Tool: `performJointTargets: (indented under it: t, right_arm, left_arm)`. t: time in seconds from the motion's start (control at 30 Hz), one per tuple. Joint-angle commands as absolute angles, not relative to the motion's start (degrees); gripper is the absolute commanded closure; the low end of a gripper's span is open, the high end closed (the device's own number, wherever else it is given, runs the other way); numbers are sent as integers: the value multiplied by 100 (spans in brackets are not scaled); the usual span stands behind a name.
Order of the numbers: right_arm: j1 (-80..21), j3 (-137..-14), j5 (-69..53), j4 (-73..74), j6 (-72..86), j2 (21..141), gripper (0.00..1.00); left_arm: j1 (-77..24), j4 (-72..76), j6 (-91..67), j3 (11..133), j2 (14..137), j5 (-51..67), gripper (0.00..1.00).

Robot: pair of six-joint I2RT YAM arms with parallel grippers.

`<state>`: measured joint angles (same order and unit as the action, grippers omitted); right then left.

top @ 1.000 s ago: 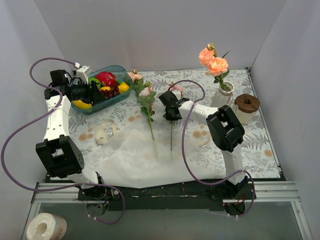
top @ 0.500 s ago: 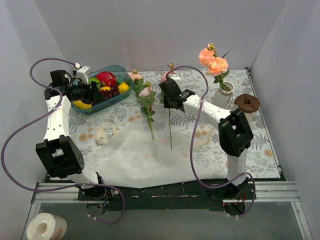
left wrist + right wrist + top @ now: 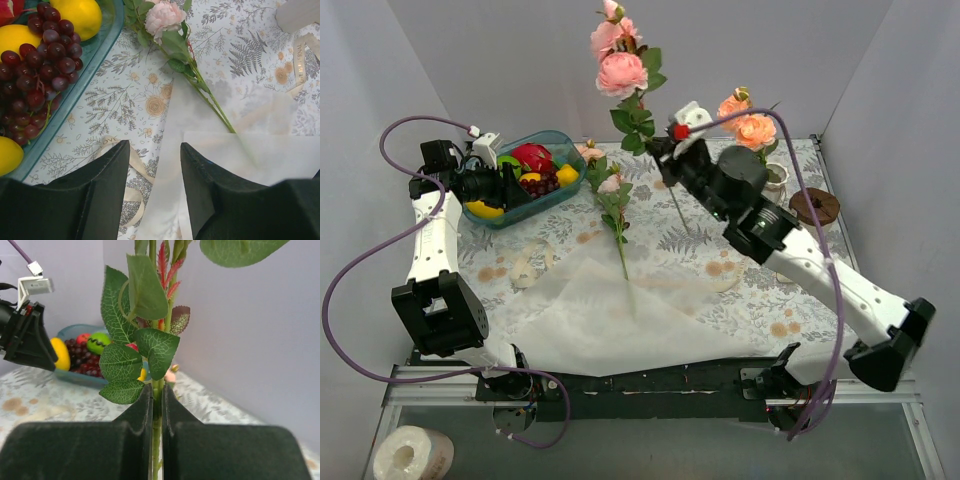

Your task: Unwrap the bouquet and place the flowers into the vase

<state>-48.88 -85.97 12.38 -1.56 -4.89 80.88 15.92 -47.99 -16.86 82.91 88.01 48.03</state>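
My right gripper (image 3: 658,152) (image 3: 157,388) is raised high above the table and shut on the green stem (image 3: 158,405) of a flower. Its pink roses (image 3: 619,71) stand upright near the back wall, with leaves (image 3: 120,365) just above the jaws. A second pink flower (image 3: 613,198) (image 3: 164,16) lies on the table by the unwrapped white paper (image 3: 590,310) (image 3: 250,155). The white vase (image 3: 778,177) at the back right holds peach roses (image 3: 750,126) and is mostly hidden behind my right arm. My left gripper (image 3: 513,190) (image 3: 154,150) hangs open and empty by the fruit tray.
A teal tray (image 3: 555,140) (image 3: 95,65) of grapes, lemons and other fruit stands at the back left. A cream ribbon (image 3: 530,265) (image 3: 131,195) lies left of the paper. A white jar with a brown lid (image 3: 814,207) stands right of the vase.
My right gripper closed on a flower lying on the table and lifted it high and upright. The left arm has not moved.
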Motion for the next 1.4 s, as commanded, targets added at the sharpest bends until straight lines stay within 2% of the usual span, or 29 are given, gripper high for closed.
performJointTargets:
  t: [0.0, 0.07, 0.17, 0.23, 0.43, 0.63, 0.83, 1.37]
  right_arm:
    - [-4843, -7649, 1134, -2690, -2335, 6884, 99]
    - [-4808, -7173, 1484, -3398, -3039, 6452, 99]
    - [-4606, -7163, 2221, -4041, -3593, 6284, 99]
    - [-4291, -7084, 2704, -4664, -3665, 6249, 99]
    - [-3263, -6900, 3269, -4974, -3217, 6258, 99]
    - [-2130, -6663, 2858, -4483, -1909, 6197, 99]
    - [-1574, -6381, 2532, -4579, -1250, 6284, 99]
    - [-1371, -5880, 2294, -5581, -1063, 6803, 99]
  left_arm:
    - [1608, -4737, -1714, 8323, 8560, 4922, 56]
    - [1608, -4694, -1740, 8323, 8569, 4904, 56]
    - [1608, -4676, -1784, 8385, 8631, 4922, 55]
    - [1617, -4676, -1802, 8455, 8692, 4957, 55]
    - [1617, -4711, -1881, 8622, 8842, 5062, 55]
    - [1608, -4667, -1881, 8613, 8894, 5089, 55]
    - [1608, -4667, -1872, 8622, 8956, 5124, 55]
    - [1608, -4825, -1723, 8798, 9140, 5089, 55]
